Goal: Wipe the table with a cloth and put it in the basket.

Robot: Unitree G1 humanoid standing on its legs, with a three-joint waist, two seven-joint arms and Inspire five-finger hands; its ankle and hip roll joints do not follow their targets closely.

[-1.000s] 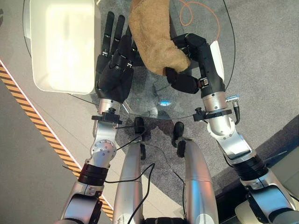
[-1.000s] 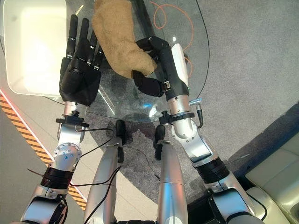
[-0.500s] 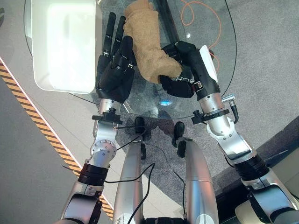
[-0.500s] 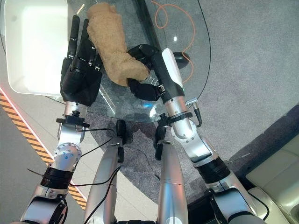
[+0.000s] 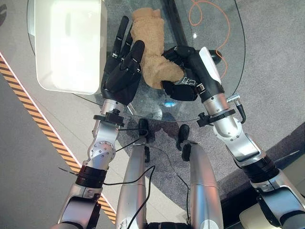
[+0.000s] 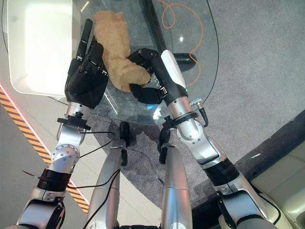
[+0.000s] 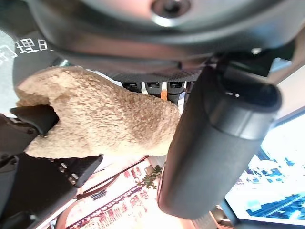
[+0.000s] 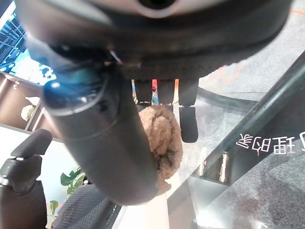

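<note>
Grey carpet (image 5: 267, 71) spreads under everything, with a yellow-and-black striped band (image 5: 28, 109) running along it at my nine o'clock and an orange cord (image 5: 200, 14) looping on it at one o'clock, seen through the tabletop. Round and clear, the glass table (image 5: 233, 52) sits at my twelve o'clock, its near rim curving just ahead of my wrists. A white basket (image 5: 66, 43) stands on the glass at eleven o'clock. The tan cloth (image 5: 150, 52) is held up above the glass at twelve o'clock, stretched away from me between my two hands. My right hand (image 5: 188, 76) comes in from three o'clock, its fingers and thumb curled round the near end of the cloth and clamped on it. My left hand (image 5: 121, 76) is just beside the cloth at its nine o'clock side, fingers straight and spread, pointing away from me, between cloth and basket.
</note>
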